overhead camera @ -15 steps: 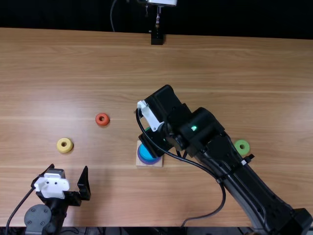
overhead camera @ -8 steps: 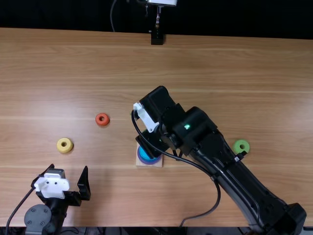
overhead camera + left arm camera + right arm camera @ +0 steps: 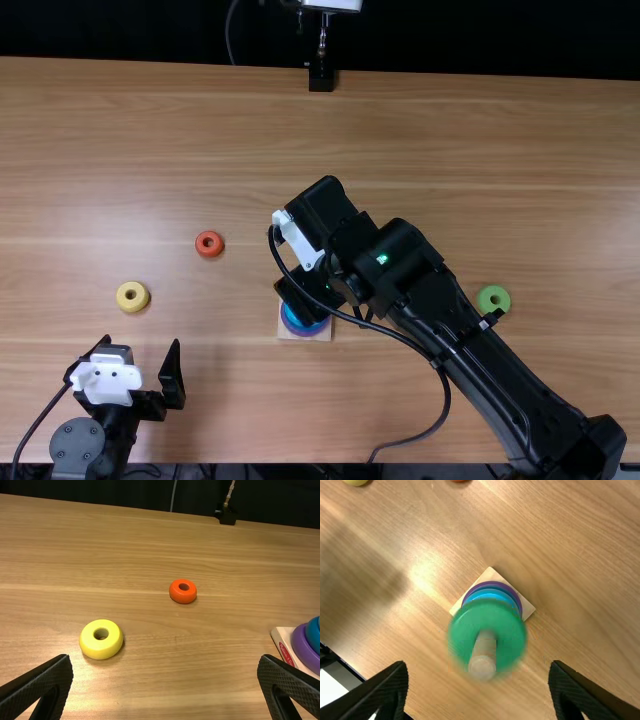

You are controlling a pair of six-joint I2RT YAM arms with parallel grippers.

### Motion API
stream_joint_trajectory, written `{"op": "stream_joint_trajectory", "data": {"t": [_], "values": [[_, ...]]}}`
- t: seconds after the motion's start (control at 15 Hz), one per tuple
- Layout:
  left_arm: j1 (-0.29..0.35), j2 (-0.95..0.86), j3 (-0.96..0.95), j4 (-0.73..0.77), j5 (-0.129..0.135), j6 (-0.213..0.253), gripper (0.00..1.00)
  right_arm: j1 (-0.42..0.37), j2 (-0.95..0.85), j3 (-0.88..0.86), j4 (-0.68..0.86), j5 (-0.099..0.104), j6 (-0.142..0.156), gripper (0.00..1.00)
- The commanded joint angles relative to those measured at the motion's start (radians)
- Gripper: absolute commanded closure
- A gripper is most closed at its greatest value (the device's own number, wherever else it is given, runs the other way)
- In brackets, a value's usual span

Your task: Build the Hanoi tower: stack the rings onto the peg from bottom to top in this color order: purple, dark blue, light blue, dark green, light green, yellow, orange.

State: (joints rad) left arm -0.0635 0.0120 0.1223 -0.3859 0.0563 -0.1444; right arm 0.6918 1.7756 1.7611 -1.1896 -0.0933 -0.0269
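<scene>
Fourth step, dark green: your right hand (image 3: 478, 665) is spread wide and empty above the peg (image 3: 485, 652); the dark green ring (image 3: 461, 627) encircles it, over the light blue ring (image 3: 490, 594). Confirm its seating, then lift clear for the light green ring (image 3: 484, 298) on the desk (image 3: 500, 150). Your left hand (image 3: 165, 657) is spread, empty.

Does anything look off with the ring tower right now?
Yes: the dark green ring looks wider than the purple ring beneath, so it seems high on the peg rather than seated. The right fingers are open. It may be dropping or caught; I can't tell which.
</scene>
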Motion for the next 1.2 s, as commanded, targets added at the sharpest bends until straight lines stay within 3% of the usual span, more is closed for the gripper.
{"op": "stream_joint_trajectory", "data": {"t": [0.0,0.2,0.27,0.4,0.67,0.87,0.93,1.07,1.13], "values": [[0.011,-0.012,-0.053,-0.01,0.006,0.006,0.0,0.012,0.022,0.012,0.001,0.01,0.001,0.0],[0.011,-0.012,-0.053,-0.01,0.006,0.006,0.0,0.012,0.019,0.028,0.001,0.009,0.007,0.0],[0.011,-0.012,-0.053,-0.01,0.006,0.006,0.0,0.009,0.019,0.035,0.003,0.01,0.023,0.0],[0.011,-0.012,-0.053,-0.01,0.006,0.006,0.0,0.0,0.015,0.069,0.005,0.012,0.126,0.0],[0.011,-0.012,-0.053,-0.01,0.006,0.006,0.0,-0.13,-0.031,0.051,0.079,0.014,0.135,0.0],[0.011,-0.012,-0.053,-0.01,0.006,0.006,0.0,-0.233,-0.146,-0.064,0.218,0.01,0.115,0.0],[0.011,-0.012,-0.053,-0.01,0.006,0.006,0.0,-0.264,-0.191,-0.132,0.312,0.01,0.084,0.0],[0.011,-0.012,-0.053,-0.01,0.006,0.006,0.0,-0.365,-0.281,-0.267,0.465,0.01,-0.03,0.0],[0.011,-0.012,-0.053,-0.01,0.006,0.006,0.0,-0.425,-0.314,-0.327,0.485,0.01,-0.056,0.0]]}}
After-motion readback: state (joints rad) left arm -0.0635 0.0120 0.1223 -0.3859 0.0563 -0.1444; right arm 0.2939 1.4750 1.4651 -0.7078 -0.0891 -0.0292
